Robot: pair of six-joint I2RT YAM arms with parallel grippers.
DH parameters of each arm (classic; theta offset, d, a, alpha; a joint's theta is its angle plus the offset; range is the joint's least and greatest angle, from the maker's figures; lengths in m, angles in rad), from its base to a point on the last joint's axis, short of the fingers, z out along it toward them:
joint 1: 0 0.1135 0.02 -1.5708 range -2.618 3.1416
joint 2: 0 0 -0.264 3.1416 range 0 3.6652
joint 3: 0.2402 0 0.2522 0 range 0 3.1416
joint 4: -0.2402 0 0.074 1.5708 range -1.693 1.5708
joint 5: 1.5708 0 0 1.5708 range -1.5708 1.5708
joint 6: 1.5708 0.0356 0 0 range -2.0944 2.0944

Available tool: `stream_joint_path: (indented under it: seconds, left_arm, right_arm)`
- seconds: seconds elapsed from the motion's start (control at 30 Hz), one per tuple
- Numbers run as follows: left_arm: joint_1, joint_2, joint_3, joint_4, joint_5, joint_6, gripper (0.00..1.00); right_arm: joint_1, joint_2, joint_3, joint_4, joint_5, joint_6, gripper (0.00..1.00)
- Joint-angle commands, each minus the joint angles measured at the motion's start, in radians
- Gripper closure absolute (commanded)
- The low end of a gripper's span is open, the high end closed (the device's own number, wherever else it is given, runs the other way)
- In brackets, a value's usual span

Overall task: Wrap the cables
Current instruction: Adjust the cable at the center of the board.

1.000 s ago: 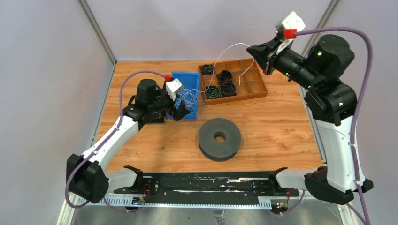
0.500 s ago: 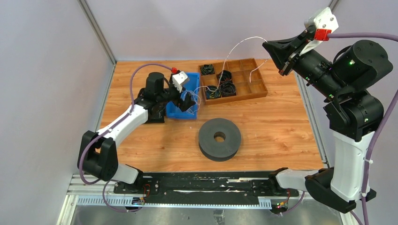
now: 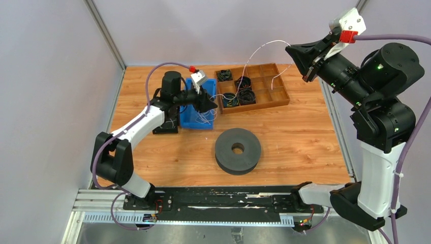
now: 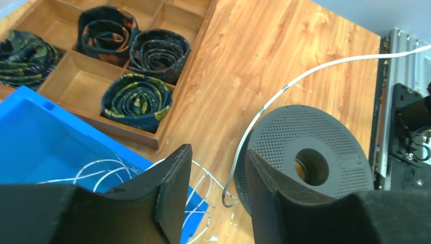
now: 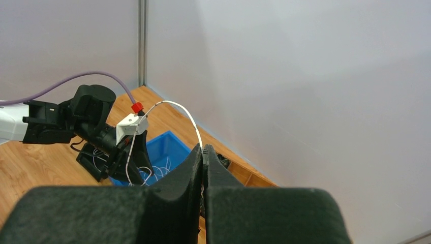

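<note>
Thin whitish-grey cable: one strand, pinched by closed right gripper at two o'clock, trailing into blue plastic bin at ten; left gripper there, jaws parted. Four black coils; one grey disc, holes seen only in left-wrist view.

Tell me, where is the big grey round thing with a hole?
In the top view, the grey spool lies in the middle of the table, just below the blue bin and the wooden tray.
</note>
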Motion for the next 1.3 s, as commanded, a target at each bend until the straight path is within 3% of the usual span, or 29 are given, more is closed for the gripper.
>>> stream_joint_path:
  seconds: [0.0, 0.1, 0.17, 0.33, 0.5, 0.63, 0.8, 0.97, 1.27]
  left_arm:
    - [-0.002, 0.009, 0.021, -0.045, 0.049, 0.006, 0.6]
    - [-0.001, -0.009, 0.041, -0.123, 0.054, 0.047, 0.91]
    - [0.003, -0.04, 0.081, -0.187, 0.051, 0.066, 0.99]
    - [0.01, -0.175, 0.286, -0.386, -0.018, 0.094, 1.0]
    - [0.01, -0.324, 0.538, -0.432, -0.219, 0.02, 1.0]
    - [0.01, -0.346, 0.824, -0.534, -0.339, -0.015, 1.0]
    - [0.01, -0.343, 1.083, -0.589, -0.35, -0.095, 1.0]
    - [0.011, -0.375, 1.149, -0.582, -0.305, -0.152, 1.0]
    - [0.012, -0.385, 0.944, -0.619, -0.417, 0.049, 1.0]
  right_arm:
    - [-0.015, -0.016, 0.008, -0.005, 0.038, -0.01, 0.99]
    - [-0.015, -0.027, -0.013, -0.001, 0.065, -0.024, 0.99]
    - [-0.015, -0.037, -0.053, 0.011, 0.08, -0.031, 0.99]
    - [-0.016, -0.065, -0.233, 0.058, 0.104, -0.046, 0.99]
    - [-0.016, -0.066, -0.366, 0.088, 0.047, -0.045, 0.99]
    - [-0.016, -0.051, -0.367, 0.091, -0.042, -0.037, 0.99]
    - [-0.016, -0.051, -0.325, 0.092, -0.109, -0.031, 0.99]
    - [-0.018, -0.068, -0.312, 0.086, -0.088, -0.036, 0.99]
    - [-0.047, -0.095, -0.38, 0.09, -0.086, -0.036, 0.99]
